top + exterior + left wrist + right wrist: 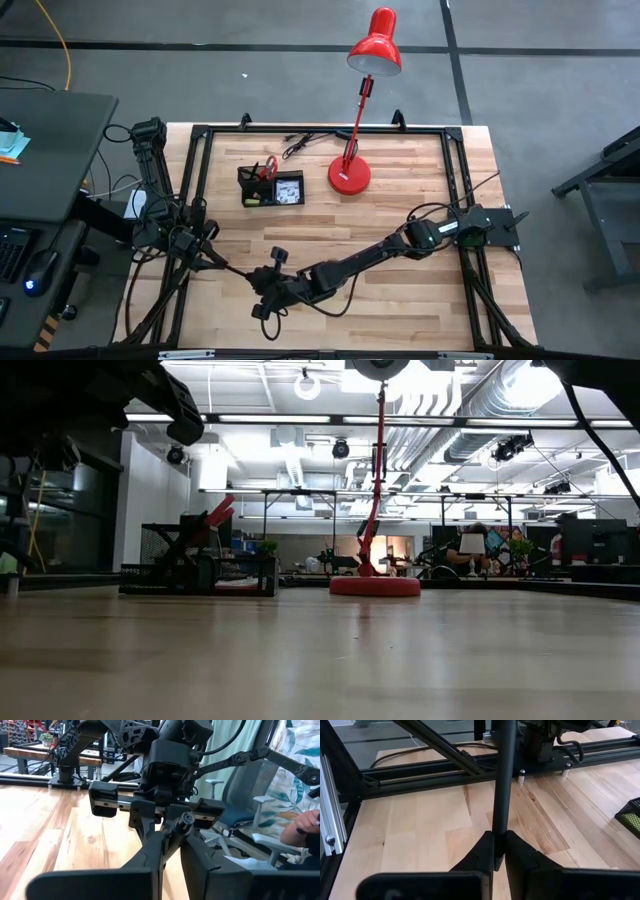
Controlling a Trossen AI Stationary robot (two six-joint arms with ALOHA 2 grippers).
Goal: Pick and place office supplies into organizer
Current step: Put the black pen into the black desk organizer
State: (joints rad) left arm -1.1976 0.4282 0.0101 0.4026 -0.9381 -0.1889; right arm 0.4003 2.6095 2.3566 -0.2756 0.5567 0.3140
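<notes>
Both arms meet at the near left part of the table (420, 290). The right arm reaches all the way across from the right side, and its end effector (499, 850) is clamped tight on a thin black pen (502, 780), fingers pressed together around the shaft. The pen runs on leftward, off the wood, to the left end effector (213, 257). In the left wrist view that end effector's fingers (155, 855) stand drawn in narrow around the pen's other end, facing the right arm head-on. So one pen, one grip, the right arm's.

The organizer (245, 178) sits toward the far left of the table, well apart from the meeting. The red-handled scissors (268, 167) stand upright in its taller section. Just to its right is the red lamp (349, 177).
</notes>
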